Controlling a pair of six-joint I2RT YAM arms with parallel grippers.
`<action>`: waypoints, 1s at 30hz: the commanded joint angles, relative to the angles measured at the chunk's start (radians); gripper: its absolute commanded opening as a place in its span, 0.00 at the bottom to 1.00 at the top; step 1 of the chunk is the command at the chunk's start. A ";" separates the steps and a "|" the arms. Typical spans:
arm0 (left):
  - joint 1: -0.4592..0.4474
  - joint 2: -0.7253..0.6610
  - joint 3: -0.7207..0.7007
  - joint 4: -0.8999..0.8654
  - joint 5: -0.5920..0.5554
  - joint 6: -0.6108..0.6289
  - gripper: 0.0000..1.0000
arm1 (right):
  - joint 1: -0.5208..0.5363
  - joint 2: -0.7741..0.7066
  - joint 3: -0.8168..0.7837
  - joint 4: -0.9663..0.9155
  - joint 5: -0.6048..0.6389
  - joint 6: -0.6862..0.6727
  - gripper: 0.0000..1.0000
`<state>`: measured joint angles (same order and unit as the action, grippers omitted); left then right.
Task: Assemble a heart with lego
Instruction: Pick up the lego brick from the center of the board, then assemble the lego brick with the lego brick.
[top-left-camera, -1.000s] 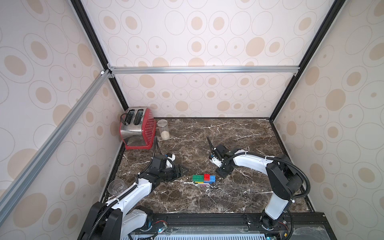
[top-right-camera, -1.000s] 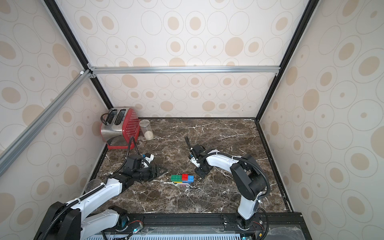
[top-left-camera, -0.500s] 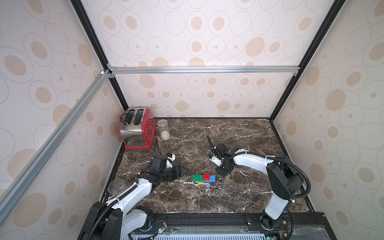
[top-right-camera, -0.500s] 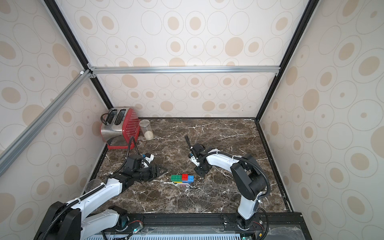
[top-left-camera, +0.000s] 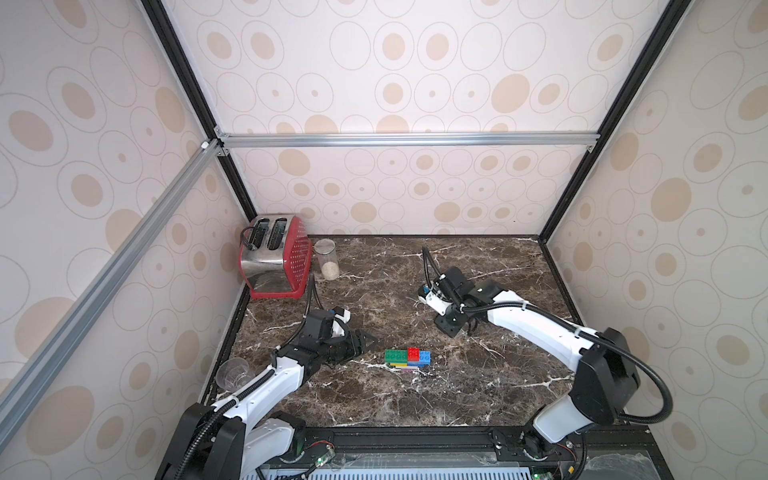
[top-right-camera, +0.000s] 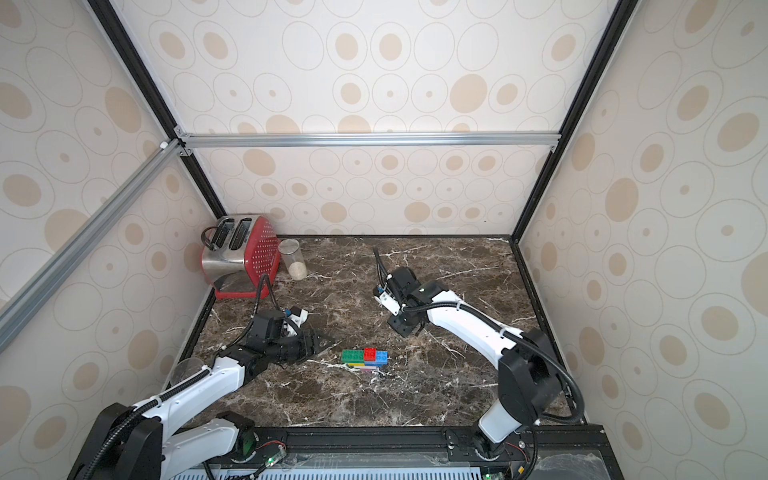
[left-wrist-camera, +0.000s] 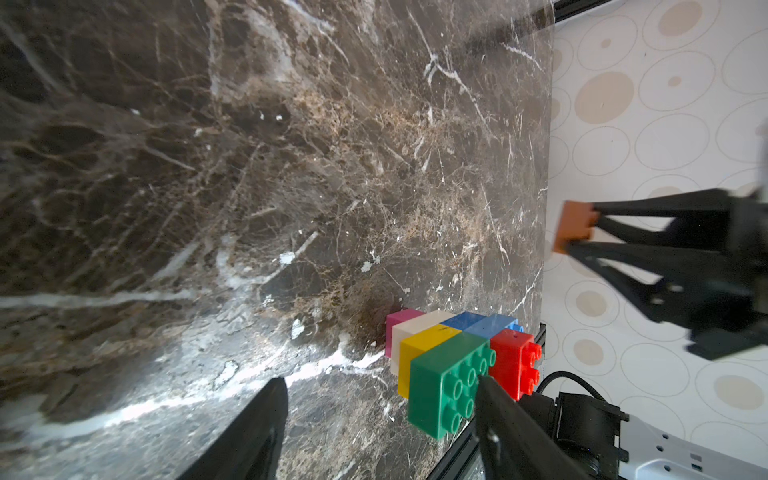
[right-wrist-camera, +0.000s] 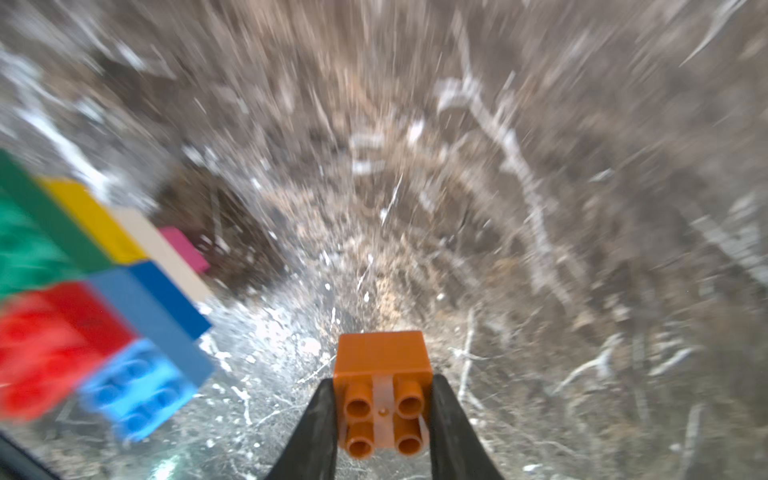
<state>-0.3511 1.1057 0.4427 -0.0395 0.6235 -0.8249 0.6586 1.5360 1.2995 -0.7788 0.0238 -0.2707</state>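
Change: the right gripper (right-wrist-camera: 384, 386) is now closed on the orange brick (right-wrist-camera: 380, 353), no longer half open as a second ago
Orange brick: held off the worktop (top-left-camera: 478, 395) near its middle, studs toward the wrist camera; in both top views the gripper hides it
Meaning: the grasp looks finished, so I judge the next step is to carry this brick to the heart; it seems to be the last piece missing
Heart: the heart (top-left-camera: 408, 359) stands upright near the middle of the front edge; red at the top, then green and blue, yellow and blue, white, pink
Free place: the green brick (left-wrist-camera: 449, 382) has bare studs beside the red brick (left-wrist-camera: 513, 361); I think the orange one belongs there
Left gripper: the left gripper (left-wrist-camera: 380, 380) is open and holds nothing, same as before, low and just beside the green end of the heart
In the way: one left finger (left-wrist-camera: 498, 415) stands before the green studs; I cannot tell if it touches; it may block the approach
Around: a toaster (top-left-camera: 274, 259) and a jar (top-left-camera: 327, 259) at the far left corner, a clear cup (top-left-camera: 232, 372) by the left edge, all well apart from the heart
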 joint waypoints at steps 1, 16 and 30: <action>-0.005 -0.037 -0.001 -0.017 -0.029 -0.021 0.71 | 0.055 -0.011 0.062 -0.056 -0.061 -0.136 0.28; 0.109 -0.161 -0.067 -0.088 -0.046 -0.065 0.71 | 0.311 0.272 0.337 -0.249 -0.109 -0.297 0.26; 0.111 -0.147 -0.067 -0.085 -0.028 -0.049 0.71 | 0.339 0.335 0.345 -0.282 -0.072 -0.250 0.27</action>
<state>-0.2462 0.9611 0.3706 -0.1017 0.5827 -0.8867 0.9920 1.8534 1.6318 -1.0355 -0.0483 -0.5293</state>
